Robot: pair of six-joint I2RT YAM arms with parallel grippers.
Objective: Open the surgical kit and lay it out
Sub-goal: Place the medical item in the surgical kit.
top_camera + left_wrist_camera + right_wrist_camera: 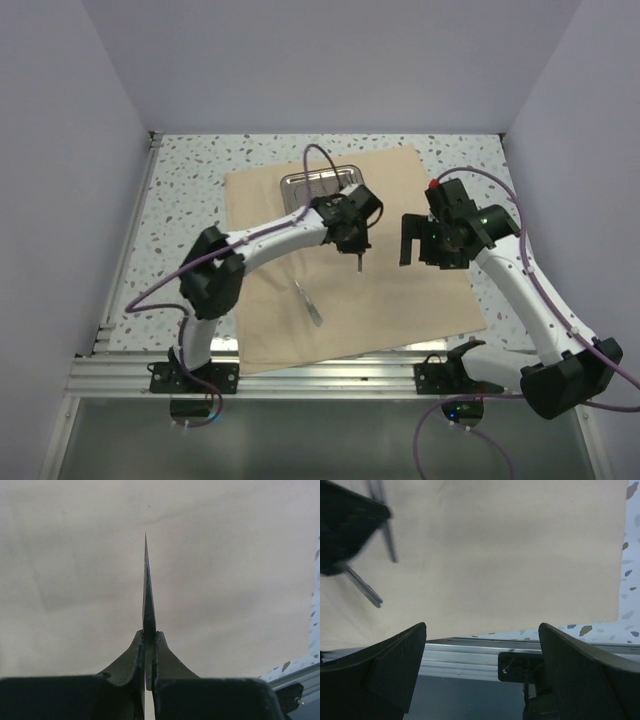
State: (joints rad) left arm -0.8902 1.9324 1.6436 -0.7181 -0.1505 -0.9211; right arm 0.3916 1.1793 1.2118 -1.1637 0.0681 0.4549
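Tan cloth [400, 300] flat on speckled surface [190, 200] — near edge at the rail [330, 378], tray [320, 183] at its far edge. Left jaws pinch a thin steel tool [148, 595] over mid-cloth; right jaws spread wide, beside it. White walls [60, 150] on three sides.

The thin pointed instrument [148, 590] pinched in the left gripper [149, 636] ends between the fingers, so its handle and kind cannot be told. The steel tray [305, 181] just beyond that gripper is partly covered by it. In the right wrist view the same gripper is a dark blur cut by the edge. The silver piece [311, 301] nearer its arm's base is too small to name.
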